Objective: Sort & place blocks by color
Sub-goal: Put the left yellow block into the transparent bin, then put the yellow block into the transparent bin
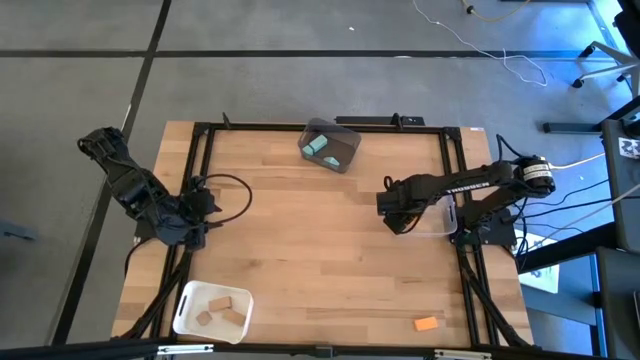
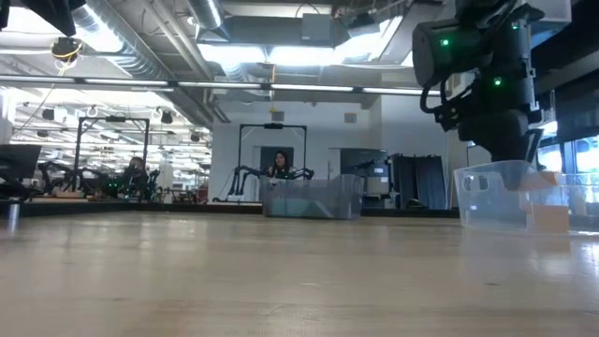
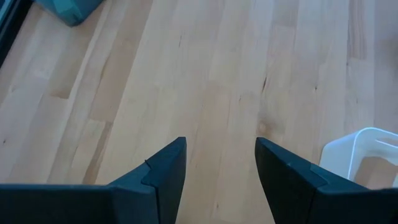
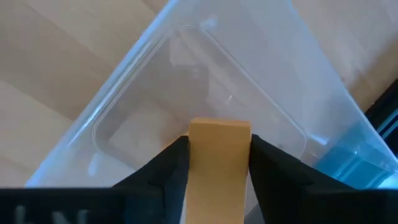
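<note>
The right gripper [image 4: 219, 165] hangs over the clear plastic bin [image 4: 186, 81] at the table's [image 1: 300, 250] right edge, its fingers against the sides of a tan block [image 4: 217, 162]; the arm reads "TROSSEN". The left gripper [image 3: 221, 180] waits at the left edge, fingers apart and empty. Teal blocks [image 1: 318, 148] lie in the grey bin [image 1: 345, 160], tan blocks [image 1: 220, 305] in the white bin [image 1: 185, 305], an orange block [image 1: 427, 323] loose near the front edge.

Bare table [image 1: 300, 250] between bins
</note>
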### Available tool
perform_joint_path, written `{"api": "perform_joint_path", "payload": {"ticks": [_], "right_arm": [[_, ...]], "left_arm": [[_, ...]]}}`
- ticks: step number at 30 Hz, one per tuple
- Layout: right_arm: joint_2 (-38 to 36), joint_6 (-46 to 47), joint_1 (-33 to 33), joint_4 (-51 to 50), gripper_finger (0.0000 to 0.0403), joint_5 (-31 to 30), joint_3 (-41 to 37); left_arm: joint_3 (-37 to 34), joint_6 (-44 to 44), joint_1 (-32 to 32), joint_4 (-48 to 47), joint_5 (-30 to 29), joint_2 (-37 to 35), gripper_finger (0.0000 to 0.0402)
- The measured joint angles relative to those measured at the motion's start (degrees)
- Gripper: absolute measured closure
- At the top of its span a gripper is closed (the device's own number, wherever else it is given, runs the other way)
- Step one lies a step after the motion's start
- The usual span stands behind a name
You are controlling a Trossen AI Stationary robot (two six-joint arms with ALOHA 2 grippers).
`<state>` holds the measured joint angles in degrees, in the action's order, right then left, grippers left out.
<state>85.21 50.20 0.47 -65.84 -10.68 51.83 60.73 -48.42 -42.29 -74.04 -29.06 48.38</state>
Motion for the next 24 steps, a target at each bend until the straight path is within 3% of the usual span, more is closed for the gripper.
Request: {"api": "perform_joint_path", "payload": {"ticks": [5,10,14,19,24], "right_arm": [[0.0,0.2,0.0,0.1,0.0211,2.7,0.0],[0.0,0.4,0.0,0.1,0.0217,6.3,1.9],[-0.2,0.2,1.9,-2.1,0.0224,5.2,7.3],[-3.0,-2.3,9.5,-3.0,0.0221,2.7,15.7],[-4.1,2.8,20.1,-3.4,0.0223,6.2,22.2]], "left_arm": [[0.0,-0.9,0.0,0.0,0.0,0.0,0.0218],[0.0,-0.9,0.0,0.0,0.0,0.0,0.0218],[0.0,-0.9,0.0,0.0,0.0,0.0,0.0218],[0.0,-0.9,0.0,0.0,-0.1,0.0,0.0218],[0.0,-1.0,0.0,0.0,-0.1,0.0,0.0218]]}}
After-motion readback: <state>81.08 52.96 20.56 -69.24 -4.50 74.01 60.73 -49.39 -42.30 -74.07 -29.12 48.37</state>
